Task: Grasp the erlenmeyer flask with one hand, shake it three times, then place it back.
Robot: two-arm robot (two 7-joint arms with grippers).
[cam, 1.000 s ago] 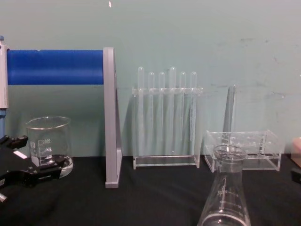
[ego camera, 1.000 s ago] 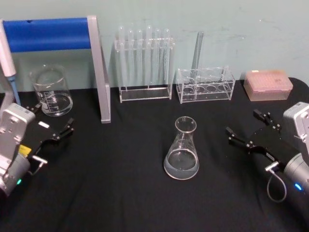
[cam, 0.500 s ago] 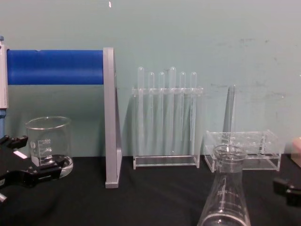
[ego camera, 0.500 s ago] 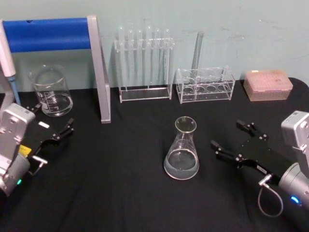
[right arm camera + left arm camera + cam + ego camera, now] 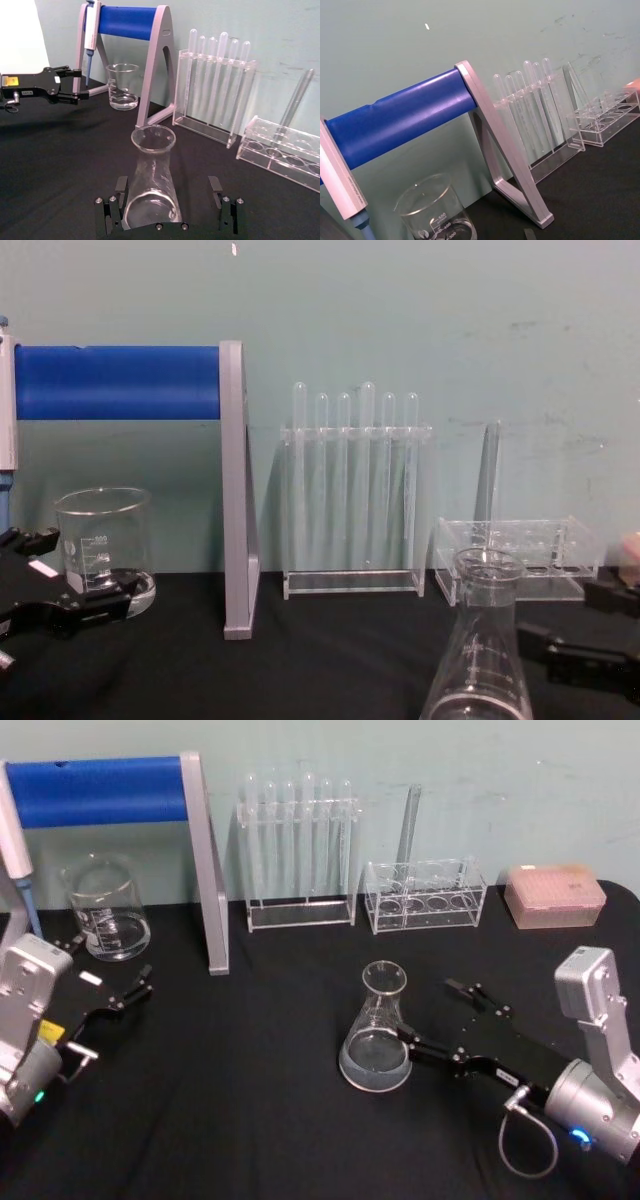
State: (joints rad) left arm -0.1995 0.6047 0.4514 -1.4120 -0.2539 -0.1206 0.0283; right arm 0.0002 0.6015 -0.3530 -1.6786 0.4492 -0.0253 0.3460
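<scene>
Since the earlier frames, the right claw (image 5: 428, 1010) has travelled from the right edge toward the robot's left and now sits at the flask (image 5: 378, 1038). We find the flask and the left claw (image 5: 108, 963) unmoved.

Surface (image 5: 240, 1120): black, carrying all items. The stand (image 5: 100, 790) and the beaker (image 5: 105, 910) sit far to the left, well apart from the work.

Right claw: released, held low over the surface and pointing toward the robot's left. Its fingers (image 5: 120, 190) are spread wide. In the right wrist view one finger stands on each side of the flask's lower body. In the head view the nearer fingertip is just beside the flask's right flank. We cannot tell whether it touches the glass.

Flask: upright near the centre of the surface, wide base down, long axis vertical and square to the fingers. It lies directly ahead of the right claw, at the mouth of the opening.

Left claw: released, parked at the left edge near the beaker, well apart from the flask.

Finding: the right arm is much the nearer. We judge that a short further advance, then closing on the cone, would take the flask. We note that the sloped glass wall may let the fingers ride upward.
</scene>
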